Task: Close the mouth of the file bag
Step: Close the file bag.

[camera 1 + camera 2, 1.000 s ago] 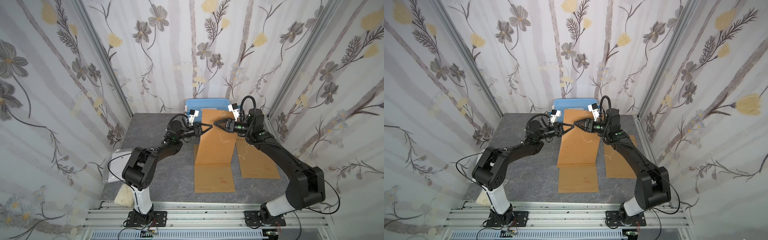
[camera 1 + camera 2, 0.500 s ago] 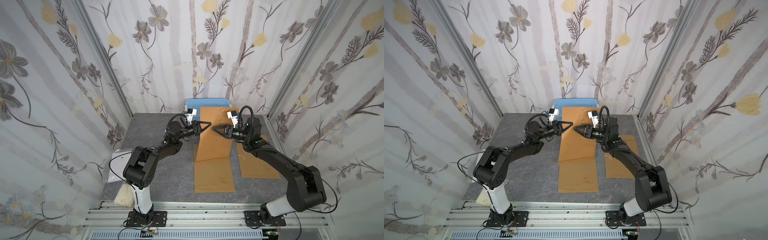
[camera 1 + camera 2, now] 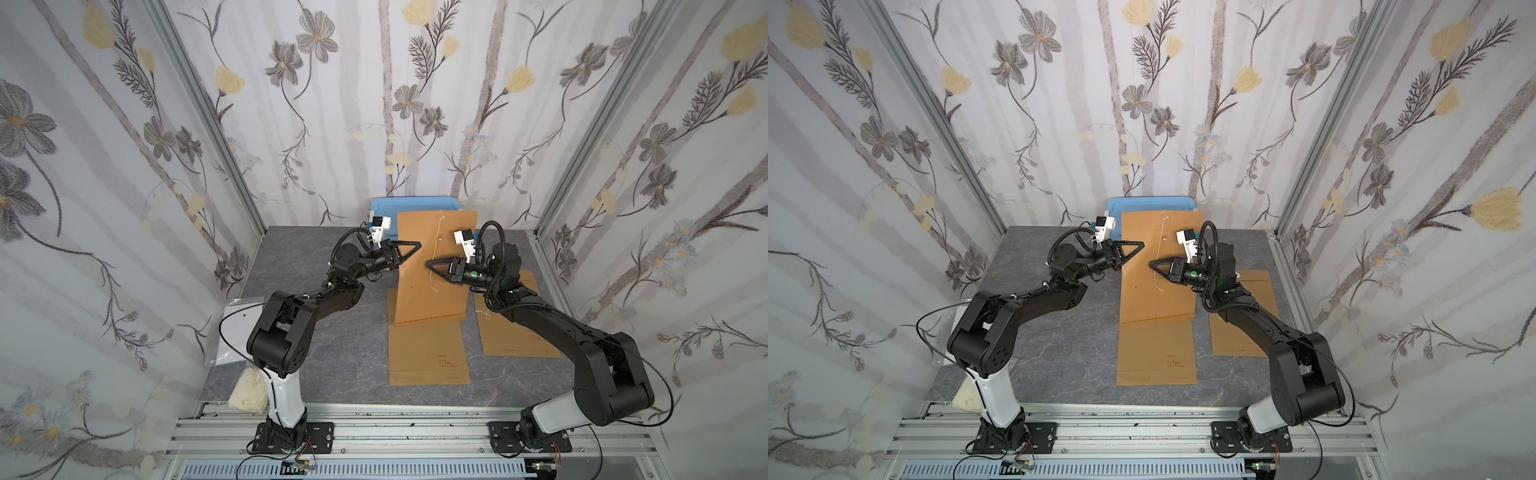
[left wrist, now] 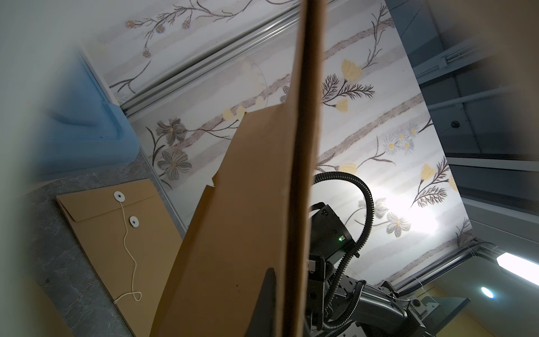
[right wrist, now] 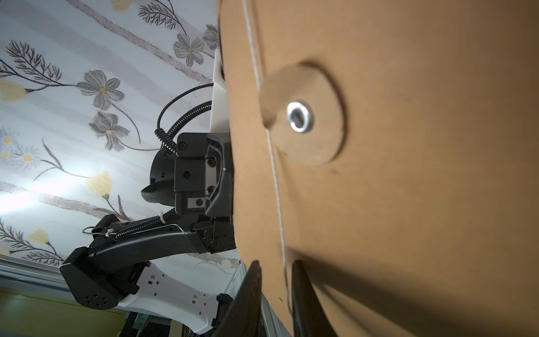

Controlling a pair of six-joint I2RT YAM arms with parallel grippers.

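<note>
Narrower than before, our right pincer (image 5: pixel 275 265) straddles the string (image 5: pixel 277 186), ungripped; our left pincer (image 3: pixel 417 245) clamps the lifted brown file bag (image 3: pixel 432 299).

No legible txt anywhere; small red print on flat envelope (image 3: pixel 429 353) was too tiny to read.

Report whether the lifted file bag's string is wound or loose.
Loose: the string hangs straight past the clasp disc on the file bag, unwound.

Soft, even light is filling both top views. A white strip lamp (image 4: pixel 517 267) is glaring in the left wrist view, and the close brown paper file bag (image 4: pixel 248 218) is blurring.
</note>
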